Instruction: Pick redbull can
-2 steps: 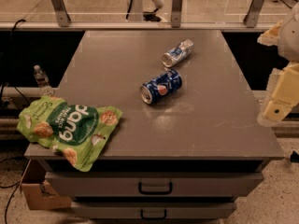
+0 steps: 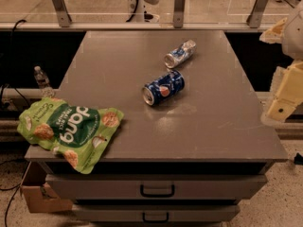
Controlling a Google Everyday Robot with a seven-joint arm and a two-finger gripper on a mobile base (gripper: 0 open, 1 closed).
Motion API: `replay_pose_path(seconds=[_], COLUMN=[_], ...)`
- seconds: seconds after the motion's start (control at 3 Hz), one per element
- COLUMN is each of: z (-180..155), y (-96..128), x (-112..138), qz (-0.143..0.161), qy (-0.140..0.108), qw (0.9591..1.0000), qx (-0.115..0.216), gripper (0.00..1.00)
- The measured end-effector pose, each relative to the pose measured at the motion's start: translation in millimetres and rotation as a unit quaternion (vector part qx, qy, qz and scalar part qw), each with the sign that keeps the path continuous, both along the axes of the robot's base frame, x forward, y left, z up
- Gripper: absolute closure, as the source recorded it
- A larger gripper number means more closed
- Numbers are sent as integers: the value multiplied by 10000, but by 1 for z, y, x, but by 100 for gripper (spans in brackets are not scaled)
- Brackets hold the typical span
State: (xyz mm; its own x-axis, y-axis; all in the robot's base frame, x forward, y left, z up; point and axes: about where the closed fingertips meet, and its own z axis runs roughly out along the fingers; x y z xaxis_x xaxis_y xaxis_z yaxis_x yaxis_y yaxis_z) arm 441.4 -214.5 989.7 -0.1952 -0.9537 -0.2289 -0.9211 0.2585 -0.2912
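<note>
The redbull can (image 2: 180, 54) lies on its side on the grey desk (image 2: 222, 126), towards the far edge and a little right of the middle, its open top end turned towards the front left. Just nearer, and apart from it, the fatter dark blue can (image 2: 163, 87) also lies on its side, pointing much the same way. The claw (image 2: 282, 103), cream-coloured, hangs off the desk's right edge, well apart from both cans and touching neither. From here I cannot tell whether it is spread wide or drawn narrow, and it carries nothing that I can see. A crumpled green snack bag (image 2: 71, 129) sprawls over the front left corner of the desk, partly overhanging it. A small water bottle (image 2: 41, 79) stands beyond the left side. Two drawers (image 2: 157, 190) sit under the top, and a cardboard box (image 2: 40, 197) rests on the floor at the lower left.
</note>
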Motion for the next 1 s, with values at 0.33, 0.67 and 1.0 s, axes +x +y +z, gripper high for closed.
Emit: replay_pose_path(seconds=[0.33, 0.67, 1.0], z=[3, 1, -9], y=[-3, -1, 2], x=[26, 65, 103], qz=[478, 1420, 2099], qy=[-103, -142, -225], qw=[9987, 9887, 9733], qx=[-113, -454, -904], gripper=[0, 0, 0])
